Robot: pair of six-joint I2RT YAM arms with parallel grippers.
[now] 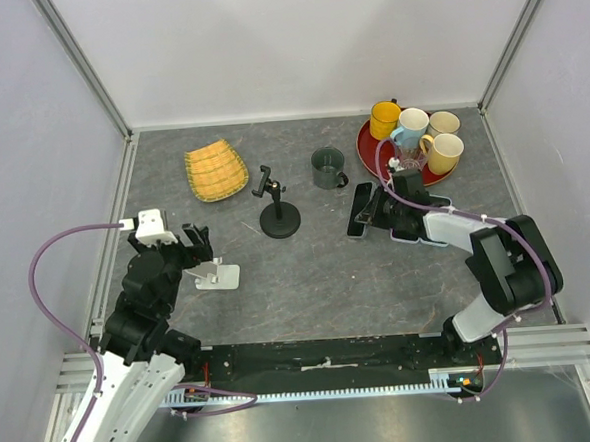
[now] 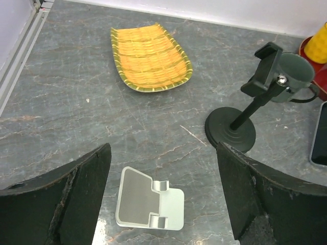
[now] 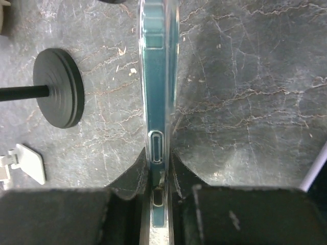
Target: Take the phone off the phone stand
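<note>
The phone (image 3: pixel 159 76), teal in a clear case, is tilted, screen up, low over the table, clamped between my right gripper's (image 3: pixel 159 164) fingers. In the top view it (image 1: pixel 359 213) lies right of the black clamp stand (image 1: pixel 279 214), apart from it, with my right gripper (image 1: pixel 378 208) on it. The black stand's clamp (image 2: pixel 265 69) is empty. The phone's edge shows at the right border of the left wrist view (image 2: pixel 321 135). My left gripper (image 2: pixel 163 149) is open and empty, hovering over a small silver stand (image 2: pixel 150 204), which is also empty.
A yellow woven tray (image 1: pixel 215 171) lies at the back left. A dark green mug (image 1: pixel 327 167) stands behind the black stand. A red plate (image 1: pixel 371 148) with several mugs sits at the back right, just behind my right gripper.
</note>
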